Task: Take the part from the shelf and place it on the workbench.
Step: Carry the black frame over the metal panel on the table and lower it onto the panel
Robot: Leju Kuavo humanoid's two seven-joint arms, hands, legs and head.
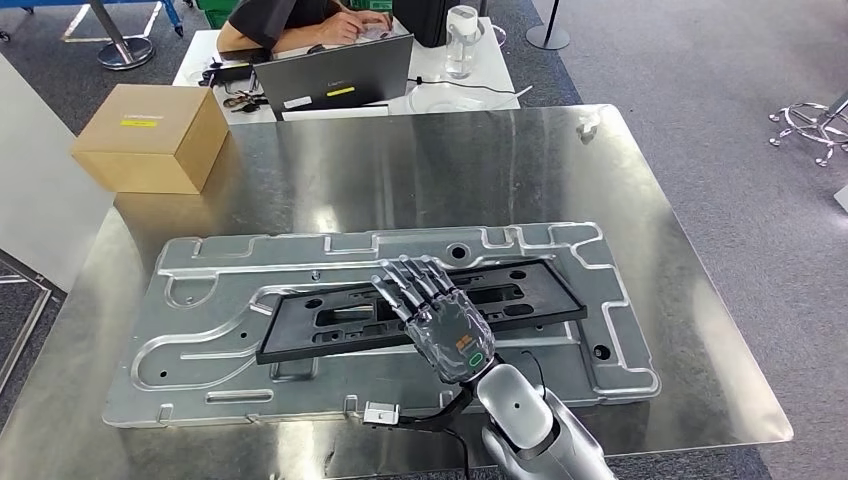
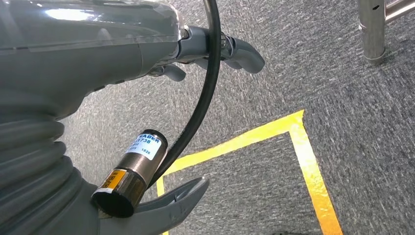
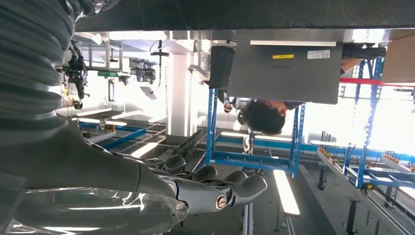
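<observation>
A long black frame part (image 1: 330,325) lies flat on a large silver stamped plate (image 1: 220,290), which rests on the shiny metal workbench (image 1: 420,160). My right hand (image 1: 435,310) is over the middle of the black part, palm down and fingers stretched forward; I cannot tell whether they touch it. In the right wrist view, the right hand (image 3: 195,188) has straight fingers (image 3: 247,186) and holds nothing. My left hand (image 2: 147,49) hangs above grey carpet with its fingers (image 2: 240,51) and thumb (image 2: 171,205) apart, holding nothing.
A cardboard box (image 1: 150,135) sits at the workbench's far left corner, and a small white piece (image 1: 588,126) at the far right. Beyond it a person sits at a white table with a laptop (image 1: 335,72) and a bottle (image 1: 461,40). Yellow floor tape (image 2: 303,156) lies below my left hand.
</observation>
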